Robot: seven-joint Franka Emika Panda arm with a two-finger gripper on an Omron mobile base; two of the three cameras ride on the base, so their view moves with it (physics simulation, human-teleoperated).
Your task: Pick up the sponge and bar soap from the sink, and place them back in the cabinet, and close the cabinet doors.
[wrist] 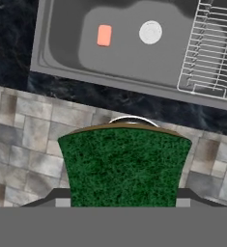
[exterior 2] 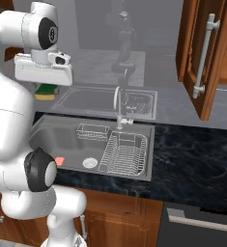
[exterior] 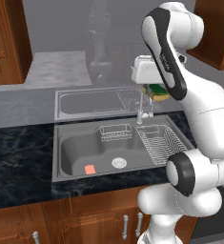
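The dark marble surface is seen carrying the grey sink, and a cabinet door with a silver bar handle is seen standing open at the upper right of the right base view. The salmon-pink soap is left flat on the sink floor, near the round white drain and well apart from the wire rack. The green sponge is held between the fingers, which are closed on its sides, and it is raised well above the sink.
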